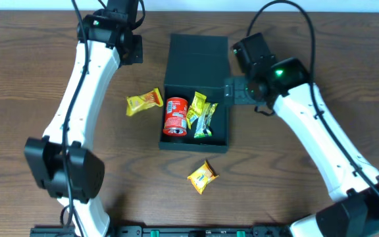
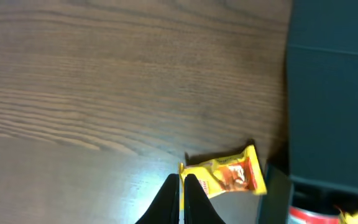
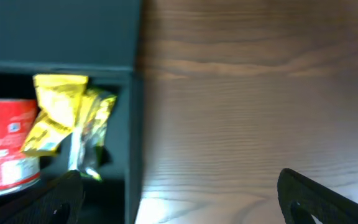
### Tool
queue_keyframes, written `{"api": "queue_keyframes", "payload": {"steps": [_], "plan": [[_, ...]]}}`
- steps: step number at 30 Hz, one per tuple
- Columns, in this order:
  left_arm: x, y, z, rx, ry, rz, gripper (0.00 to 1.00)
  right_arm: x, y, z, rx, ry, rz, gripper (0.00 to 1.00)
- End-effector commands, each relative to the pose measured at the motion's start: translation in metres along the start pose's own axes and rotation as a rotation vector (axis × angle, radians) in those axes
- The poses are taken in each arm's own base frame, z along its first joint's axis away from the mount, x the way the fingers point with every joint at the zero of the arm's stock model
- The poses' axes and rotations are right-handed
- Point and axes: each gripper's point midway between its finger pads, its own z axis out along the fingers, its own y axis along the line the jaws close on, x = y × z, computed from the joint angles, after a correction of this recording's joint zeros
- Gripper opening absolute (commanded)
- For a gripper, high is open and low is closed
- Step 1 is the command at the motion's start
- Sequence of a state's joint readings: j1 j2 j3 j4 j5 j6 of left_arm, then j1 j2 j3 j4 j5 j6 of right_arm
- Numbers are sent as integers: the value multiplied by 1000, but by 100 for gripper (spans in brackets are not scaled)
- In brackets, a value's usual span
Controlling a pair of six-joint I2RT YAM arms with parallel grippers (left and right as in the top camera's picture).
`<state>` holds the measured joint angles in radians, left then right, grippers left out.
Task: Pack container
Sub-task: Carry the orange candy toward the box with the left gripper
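The dark teal container (image 1: 219, 135) lies open mid-table, its flap lid (image 1: 197, 56) folded back. Inside lie a red can (image 1: 175, 116), a yellow packet (image 1: 196, 108) and a green-silver packet (image 1: 205, 122); all three also show in the right wrist view, the can (image 3: 5, 146) at the left. A yellow-orange packet (image 1: 143, 102) lies on the table left of the container, and shows in the left wrist view (image 2: 229, 176). My left gripper (image 2: 183, 182) is shut and empty, its tips by that packet's left end. My right gripper (image 3: 179, 199) is open and empty over the container's right wall (image 3: 132, 137).
Another yellow-orange packet (image 1: 202, 176) lies on the wooden table in front of the container. The left arm (image 1: 91, 85) reaches along the left side, the right arm (image 1: 314, 131) along the right side.
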<state>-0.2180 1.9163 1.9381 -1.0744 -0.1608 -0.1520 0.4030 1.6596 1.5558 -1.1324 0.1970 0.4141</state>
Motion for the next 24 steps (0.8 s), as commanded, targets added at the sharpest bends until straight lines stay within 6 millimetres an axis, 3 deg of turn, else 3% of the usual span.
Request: {"api": "queue_keyframes", "payload": {"steps": [1, 2, 3, 5, 6, 8, 10, 13, 24], "plan": [[2, 2, -13, 4, -10, 45, 6, -3, -12, -5, 3, -8, 46, 99], [4, -2, -12, 22, -4, 118, 6, -3, -12, -5, -4, -3, 48, 99], [6, -7, -9, 45, 4, 202, 13, -2, -11, -5, -8, 0, 40, 99], [11, -19, -4, 116, 15, 423, 52, -1, -11, -5, -8, 4, 19, 99], [14, -23, -1, 138, 19, 524, 59, -1, -12, -5, -8, 6, 11, 99], [20, -23, 7, 145, 39, 694, 66, 3, -13, -5, -2, 21, 1, 99], [38, -19, 21, 168, 99, 935, 75, 10, -16, -5, 9, 47, -12, 99], [62, -17, 44, 237, 191, 1137, 88, 16, -19, -6, 20, 75, -30, 99], [125, -33, 112, 440, 446, 1217, 88, 20, -20, -6, 25, 91, -73, 99]]}}
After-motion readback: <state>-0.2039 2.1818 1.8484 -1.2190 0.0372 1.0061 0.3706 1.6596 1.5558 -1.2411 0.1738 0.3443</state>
